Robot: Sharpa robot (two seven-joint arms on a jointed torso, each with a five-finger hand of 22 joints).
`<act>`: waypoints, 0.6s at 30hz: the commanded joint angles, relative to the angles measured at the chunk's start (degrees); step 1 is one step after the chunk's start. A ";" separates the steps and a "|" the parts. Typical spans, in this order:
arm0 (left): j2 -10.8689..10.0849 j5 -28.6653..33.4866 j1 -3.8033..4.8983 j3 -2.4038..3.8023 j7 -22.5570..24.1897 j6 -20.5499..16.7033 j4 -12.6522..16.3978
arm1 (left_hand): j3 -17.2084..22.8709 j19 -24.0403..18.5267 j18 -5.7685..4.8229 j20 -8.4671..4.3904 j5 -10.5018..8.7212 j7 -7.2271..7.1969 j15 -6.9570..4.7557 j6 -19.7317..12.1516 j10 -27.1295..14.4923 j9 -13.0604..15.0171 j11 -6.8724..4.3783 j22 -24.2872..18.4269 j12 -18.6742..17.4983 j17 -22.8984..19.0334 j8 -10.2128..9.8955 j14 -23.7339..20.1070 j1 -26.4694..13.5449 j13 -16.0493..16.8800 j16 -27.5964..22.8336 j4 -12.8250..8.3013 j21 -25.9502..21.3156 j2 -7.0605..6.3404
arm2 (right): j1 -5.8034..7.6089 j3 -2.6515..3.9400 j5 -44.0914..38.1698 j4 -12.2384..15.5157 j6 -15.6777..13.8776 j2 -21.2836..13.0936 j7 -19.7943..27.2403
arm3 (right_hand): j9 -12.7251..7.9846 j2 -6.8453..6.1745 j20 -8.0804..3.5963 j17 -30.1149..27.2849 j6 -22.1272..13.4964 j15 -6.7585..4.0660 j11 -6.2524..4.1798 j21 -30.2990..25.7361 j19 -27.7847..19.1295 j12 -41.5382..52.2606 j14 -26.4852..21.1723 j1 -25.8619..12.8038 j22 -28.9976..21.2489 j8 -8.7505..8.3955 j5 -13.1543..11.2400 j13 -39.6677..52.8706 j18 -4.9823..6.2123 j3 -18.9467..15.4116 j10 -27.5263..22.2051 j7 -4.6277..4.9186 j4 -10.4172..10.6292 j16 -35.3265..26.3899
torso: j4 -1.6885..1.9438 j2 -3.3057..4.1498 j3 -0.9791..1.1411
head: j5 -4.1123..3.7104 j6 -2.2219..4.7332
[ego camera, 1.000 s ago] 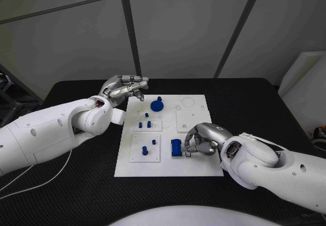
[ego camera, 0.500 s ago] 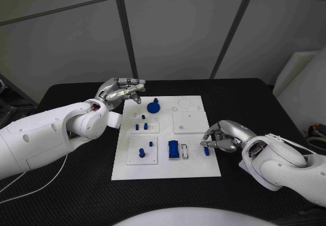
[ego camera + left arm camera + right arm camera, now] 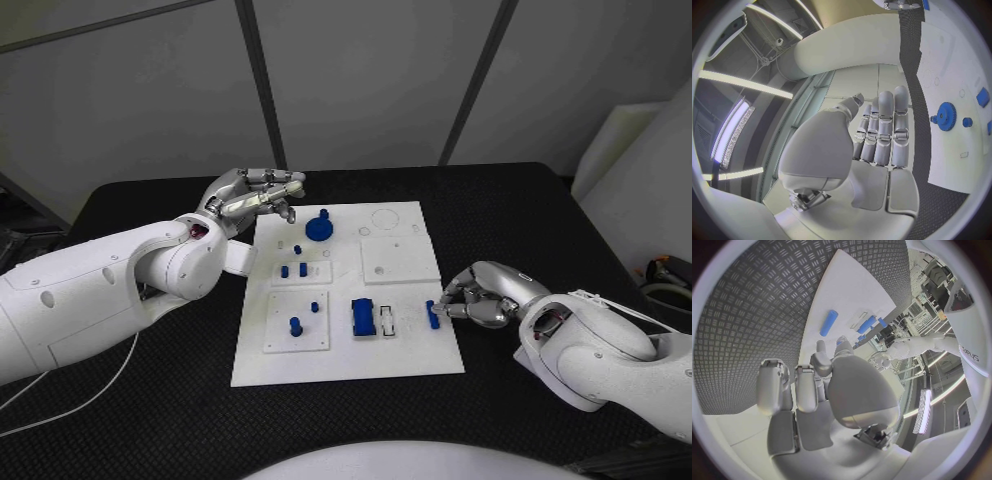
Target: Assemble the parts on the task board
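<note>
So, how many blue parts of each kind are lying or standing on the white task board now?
Blue gear: 1
Large blue block: 1
Slim blue bar: 1
Small blue pegs: 6
Total: 9

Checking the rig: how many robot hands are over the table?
2. The left hand is at the board's far left corner, near the blue gear; the right hand is at its right edge, beside a blue bar.

White task board [image 3: 346, 360] at frame centre carries blue parts: a gear [image 3: 319, 229], a block [image 3: 364, 320], a bar [image 3: 431, 315]. Black textured table [image 3: 534, 210]; silver hands, white arms.
</note>
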 commanded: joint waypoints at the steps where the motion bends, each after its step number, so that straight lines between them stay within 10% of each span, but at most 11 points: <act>1: 0.01 -0.20 0.05 0.01 0.06 0.28 0.14 | -0.20 -0.09 -0.57 0.34 -0.13 0.09 0.06 -0.46 -0.40 0.03 0.11 -0.10 0.27 -0.09 0.36 -0.30 0.49 0.05 0.05 -0.22 -0.37 0.09 | -0.39 -0.01 -0.82 -0.09 1.94 0.46 -2.69 | -0.10 -0.06 0.08 3.80 0.40 -0.03 -0.09 0.26 0.34 0.09 3.84 -0.65 2.90 -0.24 0.17 0.03 -0.14 -0.56 0.36 0.03 0.05 0.30 | 0.07 0.00 0.02 | -0.02 -0.21; 18: 0.16 -0.20 -0.02 0.00 -0.12 0.39 0.03 | -0.24 0.14 -0.56 0.34 -0.13 0.12 0.06 -0.55 -0.52 0.03 0.14 -0.08 0.37 -0.08 0.43 -0.26 0.60 0.05 0.13 -0.25 -0.27 0.16 | -2.27 -0.01 -2.72 -1.67 3.47 3.27 -5.25 | -0.51 -0.25 0.01 6.42 1.03 -0.10 -0.19 1.58 1.23 4.78 4.35 -0.83 4.69 -0.92 0.54 3.76 -0.56 -1.36 2.23 -0.09 -0.24 2.02 | 0.04 0.02 -0.05 | 0.17 -0.42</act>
